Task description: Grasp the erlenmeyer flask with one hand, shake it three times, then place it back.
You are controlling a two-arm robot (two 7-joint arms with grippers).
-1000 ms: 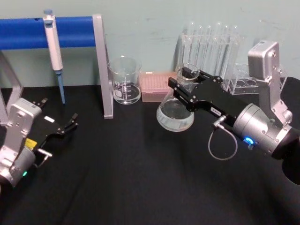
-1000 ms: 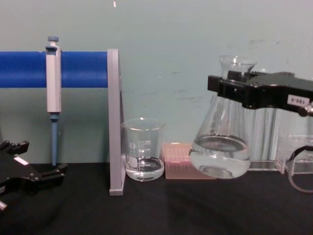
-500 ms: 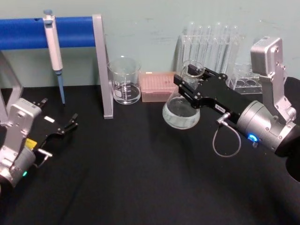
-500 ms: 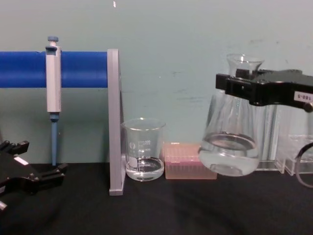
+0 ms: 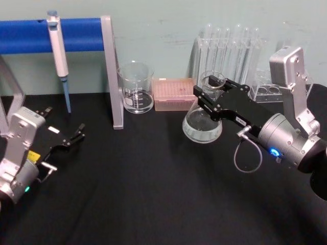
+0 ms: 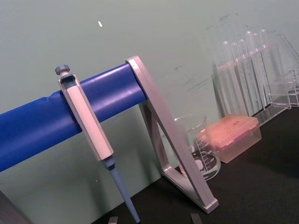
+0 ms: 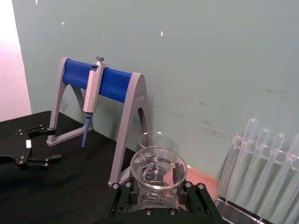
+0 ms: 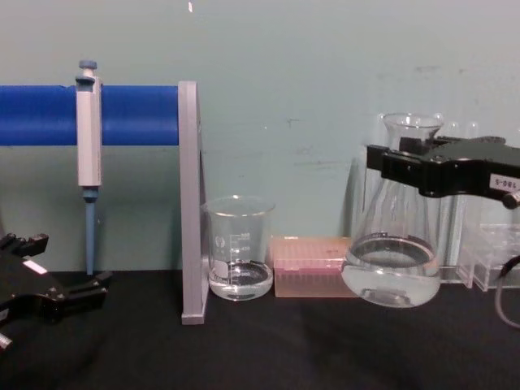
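The right gripper [image 5: 210, 95] comes in from the right & is shut tight on the neck of the erlenmeyer flask [image 5: 203, 126]. One black jaw is on each side, just under the rim. The flask has a little clear water in the bottom. It leans a bit & its base is up in the air, well above the black table [image 5: 153, 194]. In the chest view the flask [image 8: 392, 262] is at the right, w/ the gripper [image 8: 400, 166] across its neck.

Stuff close by: a pink box [image 5: 175, 95] is just behind & left of the flask, very near. Behind the flask a clear rack w/ tall test tubes [image 5: 230, 48] stands by the wall. A glass beaker [image 5: 136, 88] w/ a little water is left of the pink box. Next to it is the grey leg [image 5: 111, 71] of a stand w/ a blue bar [image 5: 76, 34]. A pipette [image 5: 57, 51] hangs on the bar.

The left gripper [image 5: 73, 137] sits low at the far left, well apart from the flask. Its fingers are open w/ nothing in them. The grey leg & the beaker are btwn it & the flask.
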